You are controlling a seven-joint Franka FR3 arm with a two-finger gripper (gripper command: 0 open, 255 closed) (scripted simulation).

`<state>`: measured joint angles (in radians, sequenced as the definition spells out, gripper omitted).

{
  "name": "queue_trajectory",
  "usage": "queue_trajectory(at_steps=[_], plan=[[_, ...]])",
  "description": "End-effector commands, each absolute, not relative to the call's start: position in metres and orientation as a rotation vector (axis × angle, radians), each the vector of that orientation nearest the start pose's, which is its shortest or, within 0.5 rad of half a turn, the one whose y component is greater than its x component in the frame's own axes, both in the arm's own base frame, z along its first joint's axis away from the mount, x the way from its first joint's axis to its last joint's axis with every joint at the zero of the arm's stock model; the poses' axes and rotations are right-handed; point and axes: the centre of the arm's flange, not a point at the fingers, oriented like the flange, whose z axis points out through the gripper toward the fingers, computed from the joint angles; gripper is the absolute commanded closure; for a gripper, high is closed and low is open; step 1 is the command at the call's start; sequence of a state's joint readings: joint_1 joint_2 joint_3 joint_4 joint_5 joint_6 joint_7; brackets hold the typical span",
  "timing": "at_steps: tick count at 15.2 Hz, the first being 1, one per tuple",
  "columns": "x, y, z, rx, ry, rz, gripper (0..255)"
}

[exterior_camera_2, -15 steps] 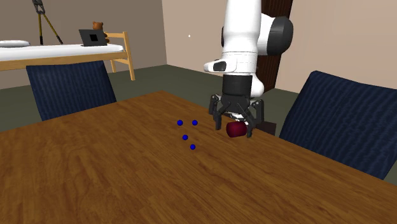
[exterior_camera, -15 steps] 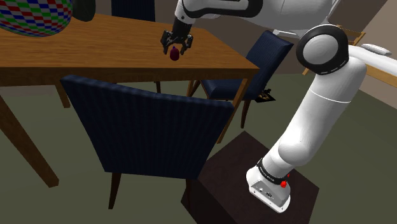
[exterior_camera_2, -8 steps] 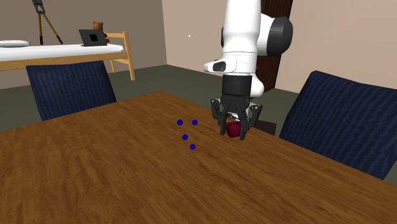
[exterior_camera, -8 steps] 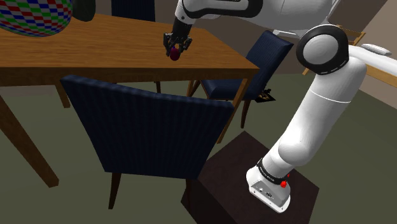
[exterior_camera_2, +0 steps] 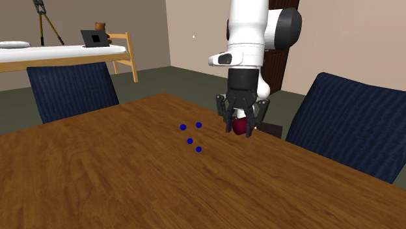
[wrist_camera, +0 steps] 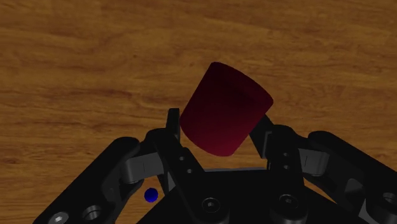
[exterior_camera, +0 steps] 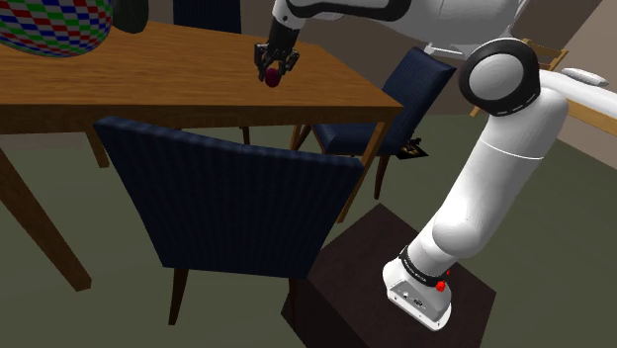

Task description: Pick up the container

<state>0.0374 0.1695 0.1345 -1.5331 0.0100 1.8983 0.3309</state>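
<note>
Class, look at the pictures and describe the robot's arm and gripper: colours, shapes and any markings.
The white robot arm is made of rounded tubular links with dark ring-shaped joints. A small red button sits near its base. The all-black two-finger gripper has slim fingers on angular linkages showing round screw heads.

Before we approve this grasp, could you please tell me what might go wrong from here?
The container sits tilted in the shut gripper, clasped near one end, so it may pivot or slip out. It hangs low over the table, so a drop could roll it towards the edge by the chair. The blue balls lie close by; a low sideways move could scatter them.
</note>
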Motion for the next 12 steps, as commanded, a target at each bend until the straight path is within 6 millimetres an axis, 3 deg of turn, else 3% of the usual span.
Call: queue_trajectory(at_steps=[1,10,12], plan=[[0.624,0.102,0.586,-3.038,0.252,-0.280,255],[0.624,0.102,0.633,-3.038,0.252,-0.280,255],[0.624,0.102,0.634,-3.038,0.252,-0.280,255]])
